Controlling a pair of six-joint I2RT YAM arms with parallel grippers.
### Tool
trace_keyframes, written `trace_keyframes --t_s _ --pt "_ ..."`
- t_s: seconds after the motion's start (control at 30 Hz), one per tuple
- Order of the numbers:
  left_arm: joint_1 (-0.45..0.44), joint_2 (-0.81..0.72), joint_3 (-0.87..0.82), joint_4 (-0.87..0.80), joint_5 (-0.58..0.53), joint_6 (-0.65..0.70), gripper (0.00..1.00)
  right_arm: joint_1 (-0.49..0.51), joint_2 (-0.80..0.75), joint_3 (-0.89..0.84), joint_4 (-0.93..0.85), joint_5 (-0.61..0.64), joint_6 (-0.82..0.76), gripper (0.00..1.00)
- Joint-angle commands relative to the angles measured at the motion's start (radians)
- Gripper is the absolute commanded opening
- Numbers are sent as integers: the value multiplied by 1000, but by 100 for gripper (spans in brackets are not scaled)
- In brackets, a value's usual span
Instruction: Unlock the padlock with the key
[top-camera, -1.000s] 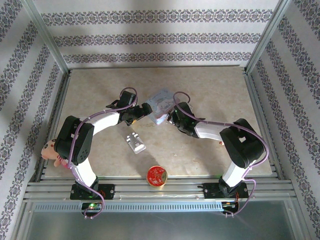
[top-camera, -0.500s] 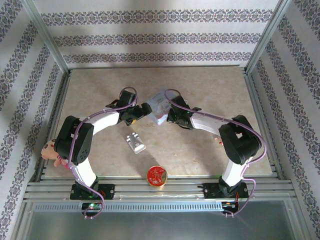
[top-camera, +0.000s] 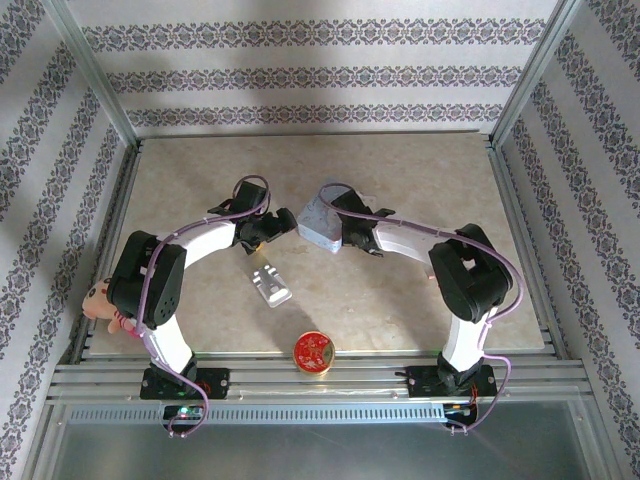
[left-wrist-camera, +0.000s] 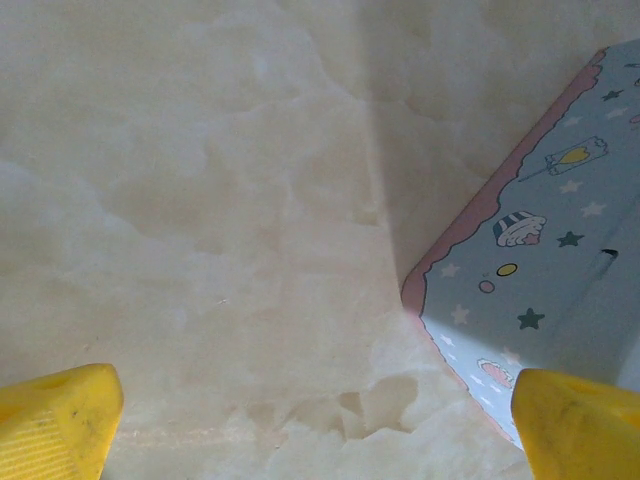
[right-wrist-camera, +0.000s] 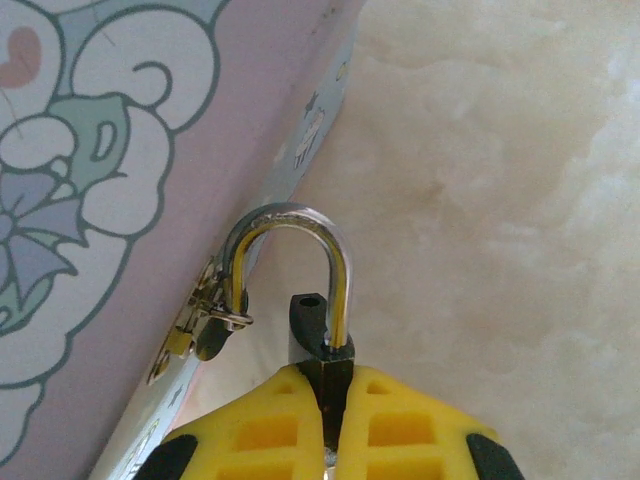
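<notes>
Right wrist view: the right claw is clenched on the padlock, steadying its body while the shackle hooks the tin box hasp (one leg looks free). The left claw hangs released beside the tin's corner.

Bench: pale marbled, stone-look top, smooth, low sheen. Box: thin metal under a smooth pastel print, satin. Hasp: small brassy metal, shiny. Padlock: dark matt body; shackle polished chrome, mirror-bright. Jaws of right gripper and left gripper: matt yellow plastic, moulded recesses on the first, fine ribbing on the second. Block: bare silver metal, glossy. Round tin: red-and-gold lacquer, shiny. Toy: soft pink cloth. Rails: dull pale aluminium. Walls: matt patterned paper.
</notes>
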Motion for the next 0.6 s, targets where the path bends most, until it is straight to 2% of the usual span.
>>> trace_keyframes --t_s 0.0,0.07,0.2,0.33,0.57 --pt "9 -44 -2 -16 -6 11 99 17 10 17 -38 29 -25 0" --pt "0 -87 -3 0 -16 14 99 22 4 6 -24 17 -15 0" --pt "-72 -141 56 -49 -143 93 99 29 -5 -10 2 -15 5 0" --pt "-152 -76 185 -177 -272 179 99 33 -2 -10 18 -37 13 0" --pt "-202 43 287 -289 -349 222 99 30 -19 -22 41 -71 22 0"
